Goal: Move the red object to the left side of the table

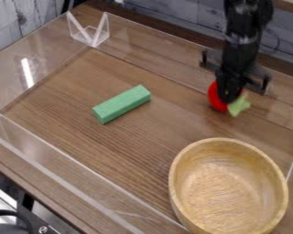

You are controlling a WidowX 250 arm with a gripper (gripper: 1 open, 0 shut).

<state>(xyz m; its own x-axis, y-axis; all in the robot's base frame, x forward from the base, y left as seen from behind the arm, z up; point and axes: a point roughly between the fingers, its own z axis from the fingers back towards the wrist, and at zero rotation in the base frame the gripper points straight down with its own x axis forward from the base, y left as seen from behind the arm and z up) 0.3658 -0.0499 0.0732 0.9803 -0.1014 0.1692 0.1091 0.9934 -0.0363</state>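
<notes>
The red object [218, 95], a small round toy with a light green leafy tip [240, 106], is at the right rear of the table [100, 155]. My gripper [231, 91] comes straight down from above, and its black fingers are shut on the red object. The arm and the toy are slightly blurred. The toy seems to sit just off the wood, though I cannot be sure of a gap.
A green rectangular block [122, 103] lies near the table's middle. A round wooden bowl [176, 174] fills the front right corner. Low clear acrylic walls [27, 69] edge the tabletop, and a clear folded stand [88, 30] stands at the back left.
</notes>
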